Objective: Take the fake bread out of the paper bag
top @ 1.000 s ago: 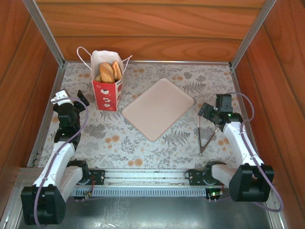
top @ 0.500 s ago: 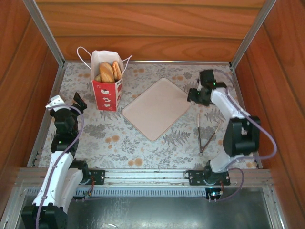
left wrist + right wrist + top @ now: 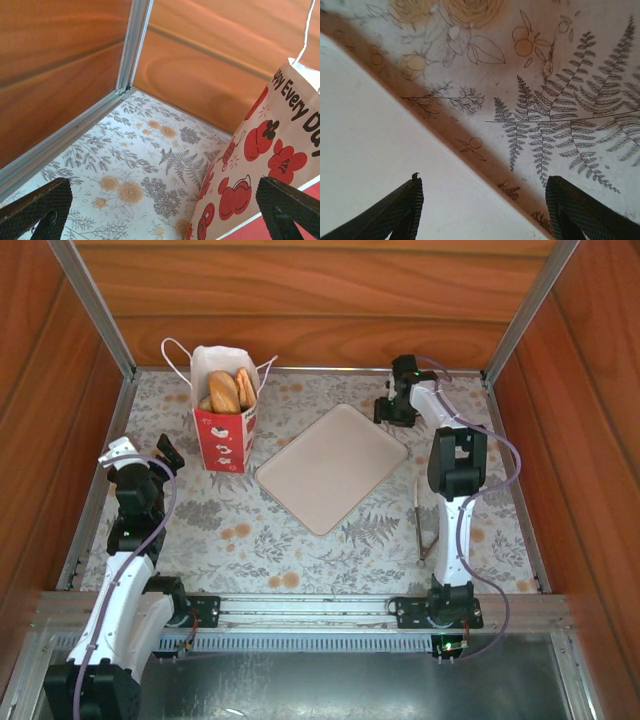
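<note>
The paper bag [image 3: 224, 435] stands upright at the back left, white with a red lower band. Golden-brown fake bread [image 3: 224, 391] pokes out of its open top. My left gripper [image 3: 143, 451] hovers to the left of the bag, open and empty. In the left wrist view the bag's printed side [image 3: 270, 150] fills the right, near the right finger [image 3: 287, 205]; my left gripper [image 3: 162, 197] holds nothing. My right gripper [image 3: 391, 410] is at the back-right edge of the pink tray [image 3: 330, 468], open. In the right wrist view my right gripper [image 3: 485, 195] straddles the tray's edge [image 3: 380, 150], empty.
Metal tongs [image 3: 420, 520] lie on the floral cloth on the right, partly behind the right arm. Wooden walls and aluminium posts close in the back and both sides. Bare floral cloth [image 3: 250, 530] lies in front of the bag and tray.
The right arm has swung from beside the tongs out to the tray's back-right edge, and its jaws have narrowed somewhat. The left gripper has shifted slightly left and stays wide open.
</note>
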Robot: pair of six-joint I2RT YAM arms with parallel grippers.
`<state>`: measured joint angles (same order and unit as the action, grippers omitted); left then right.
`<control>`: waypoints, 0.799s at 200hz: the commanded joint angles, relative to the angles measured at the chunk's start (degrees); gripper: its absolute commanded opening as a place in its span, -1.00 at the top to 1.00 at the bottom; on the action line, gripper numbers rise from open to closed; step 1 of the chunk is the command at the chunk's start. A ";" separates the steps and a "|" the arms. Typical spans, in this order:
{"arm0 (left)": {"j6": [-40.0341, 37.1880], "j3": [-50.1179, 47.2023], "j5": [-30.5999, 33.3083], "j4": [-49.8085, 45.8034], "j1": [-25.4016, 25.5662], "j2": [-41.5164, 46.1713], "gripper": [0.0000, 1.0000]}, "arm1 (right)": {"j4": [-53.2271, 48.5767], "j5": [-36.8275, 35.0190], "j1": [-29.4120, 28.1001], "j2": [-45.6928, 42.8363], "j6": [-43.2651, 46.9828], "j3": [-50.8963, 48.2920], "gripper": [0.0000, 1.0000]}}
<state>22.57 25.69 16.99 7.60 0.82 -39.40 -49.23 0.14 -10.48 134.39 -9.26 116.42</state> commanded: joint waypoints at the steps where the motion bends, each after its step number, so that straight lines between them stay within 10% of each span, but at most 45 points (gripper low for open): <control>1: -0.74 2.38 -1.51 -0.56 0.14 -0.80 -1.00 | -4.69 1.24 0.14 1.52 1.79 1.66 -0.39; 54: -0.47 3.30 -3.01 -0.56 0.06 -1.83 -1.00 | -4.86 0.01 0.13 4.53 0.97 2.33 -0.28; 160: -1.22 4.97 -4.91 -0.65 0.13 -2.74 -1.00 | -3.11 -2.69 0.64 1.18 -2.61 -4.51 0.88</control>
<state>22.28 28.62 13.28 7.44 0.82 -41.58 -52.27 -1.28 -10.09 136.81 -9.34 115.81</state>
